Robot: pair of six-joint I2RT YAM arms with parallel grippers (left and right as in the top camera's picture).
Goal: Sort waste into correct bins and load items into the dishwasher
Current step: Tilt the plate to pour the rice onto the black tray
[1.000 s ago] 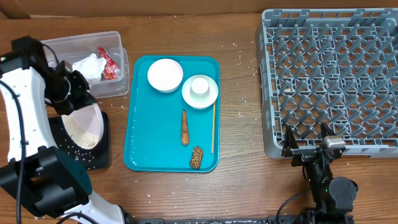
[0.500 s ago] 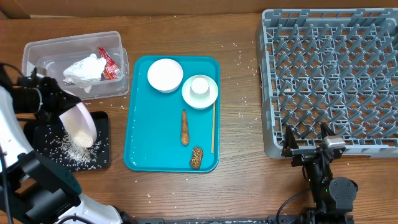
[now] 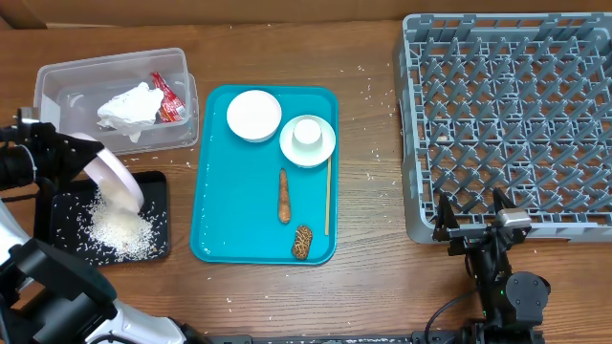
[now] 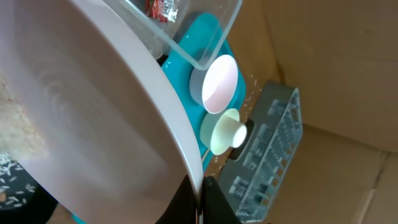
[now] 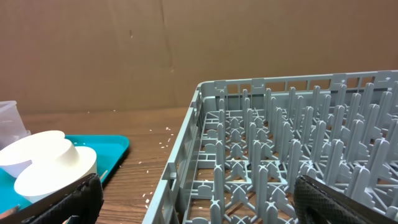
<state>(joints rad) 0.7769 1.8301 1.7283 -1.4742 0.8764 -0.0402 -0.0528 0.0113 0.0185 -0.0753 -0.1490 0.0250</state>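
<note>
The left arm's fingers (image 4: pixel 200 202) are pressed together on the rim of the large white plate (image 3: pixel 117 180), pinching it. The plate is tilted steeply over the black tray (image 3: pixel 161 186) at the counter's (image 3: pixel 373 277) left side. A heap of white rice (image 3: pixel 120 229) lies on the black tray below the plate's lower edge, with loose grains around it.

The clear tub (image 3: pixel 57 81) sits just behind the black tray and holds the crumpled napkin (image 3: pixel 129 105) and a red wrapper (image 3: pixel 167 98).

The teal tray (image 3: pixel 215 191) carries a small white bowl (image 3: pixel 253 115), a cup (image 3: pixel 308 132) standing on a plate (image 3: pixel 308 153), the long brown scrap (image 3: pixel 284 196), the lumpy scrap (image 3: pixel 303 242) and the wooden stick (image 3: pixel 328 196).

The grey rack (image 3: pixel 507 115) stands at the right. The right arm's fingers (image 3: pixel 471 210) are spread wide at the rack's near edge, holding nothing.
</note>
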